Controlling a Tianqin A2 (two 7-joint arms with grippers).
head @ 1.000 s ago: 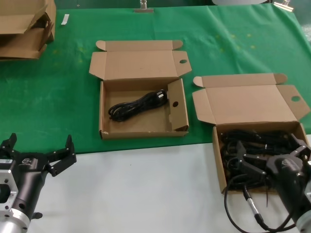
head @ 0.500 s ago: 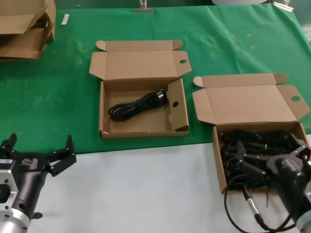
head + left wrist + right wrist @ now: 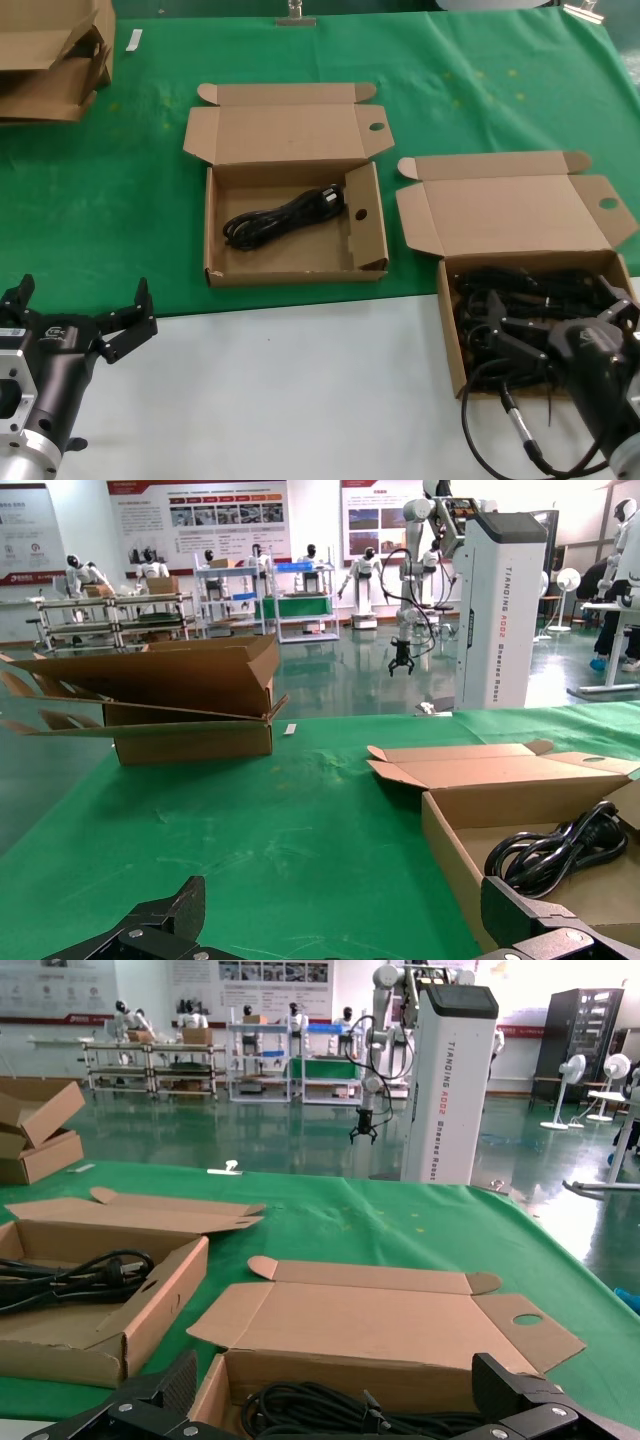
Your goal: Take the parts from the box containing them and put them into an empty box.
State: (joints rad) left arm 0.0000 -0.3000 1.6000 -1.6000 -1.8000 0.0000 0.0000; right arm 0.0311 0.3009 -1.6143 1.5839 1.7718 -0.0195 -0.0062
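The green-covered surface fills most of the head view. Biggest container is the wide shallow brown cardboard box at lower right, with a tangle of black coiled power cords inside. At centre sits the squarer brown cardboard box with a hole in its side flap, and it's not actually empty: one coiled black cord lies in it. A stack of open cardboard boxes is upper left.

The cords look light and floppy, so I'd pinch mid-bundle.

The right claw hangs wide open over the full box, holding nothing. The left claw, lower left, is spread open and empty.
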